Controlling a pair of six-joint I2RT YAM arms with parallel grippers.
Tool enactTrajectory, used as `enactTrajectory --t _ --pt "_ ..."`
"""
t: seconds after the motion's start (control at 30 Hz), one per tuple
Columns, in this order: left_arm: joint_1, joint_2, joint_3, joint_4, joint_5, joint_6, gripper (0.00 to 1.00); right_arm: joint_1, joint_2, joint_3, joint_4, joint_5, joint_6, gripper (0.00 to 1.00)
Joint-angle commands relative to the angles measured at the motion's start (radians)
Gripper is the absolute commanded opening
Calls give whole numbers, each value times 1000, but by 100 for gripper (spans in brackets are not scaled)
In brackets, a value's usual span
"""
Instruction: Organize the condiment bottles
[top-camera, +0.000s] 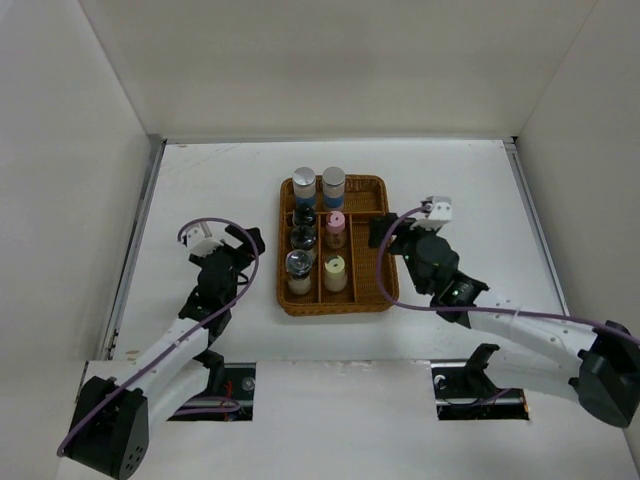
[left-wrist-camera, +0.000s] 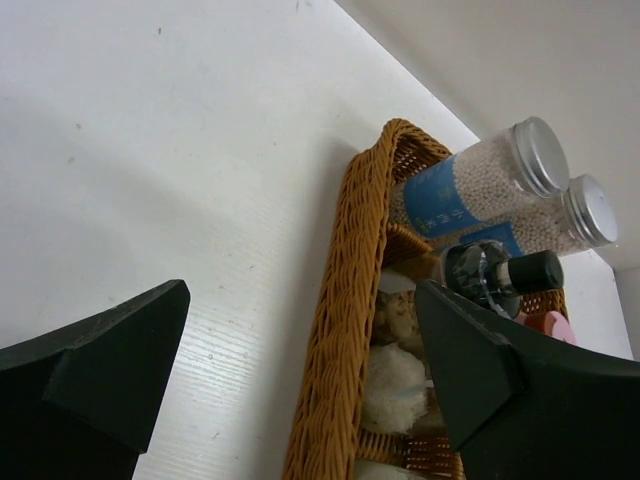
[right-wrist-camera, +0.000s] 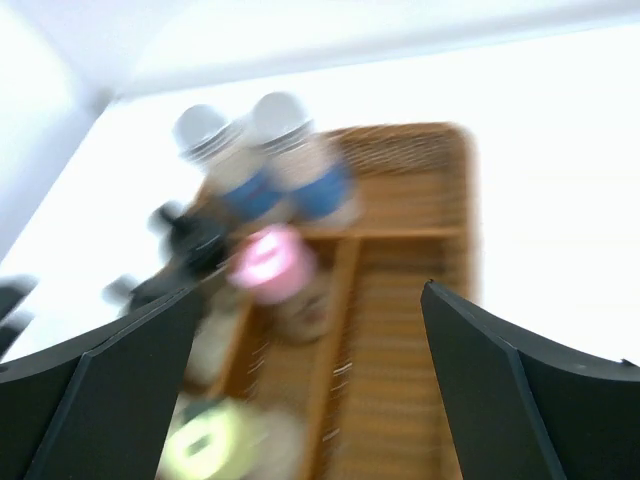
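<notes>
Left gripper (top-camera: 228, 240) and right gripper (top-camera: 420, 222) are held spread and empty on either side of the brown wicker divided tray (top-camera: 372, 185), seemingly since sorting is done. The small cylindrical condiment bottles (top-camera: 335, 270) are stood upright in its left and middle compartments, with the taller silver-capped ones (top-camera: 304, 181) at its far edge.

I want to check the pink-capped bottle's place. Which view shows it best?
Top external: the pink-capped bottle is sharp and unhidden there, standing in the tray just beyond the yellow-capped bottle. The right wrist view shows it closer but blurred. The left wrist view shows only an edge of its cap.
</notes>
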Motion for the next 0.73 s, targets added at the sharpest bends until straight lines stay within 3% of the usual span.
enactTrajectory --t 0.0,0.23,0.43,0.7 --pt "-11 2 98 -85 -12 36 100 -76 -53 -112 107 90 72 100" --pt "-23 142 275 -286 -13 36 100 -252 -154 -255 131 79 236 100" --pt "-98 243 367 -354 -13 43 100 -265 -73 -232 124 41 253 100" --pt "-132 210 422 -357 -42 118 100 -265 -59 -234 147 12 245 100"
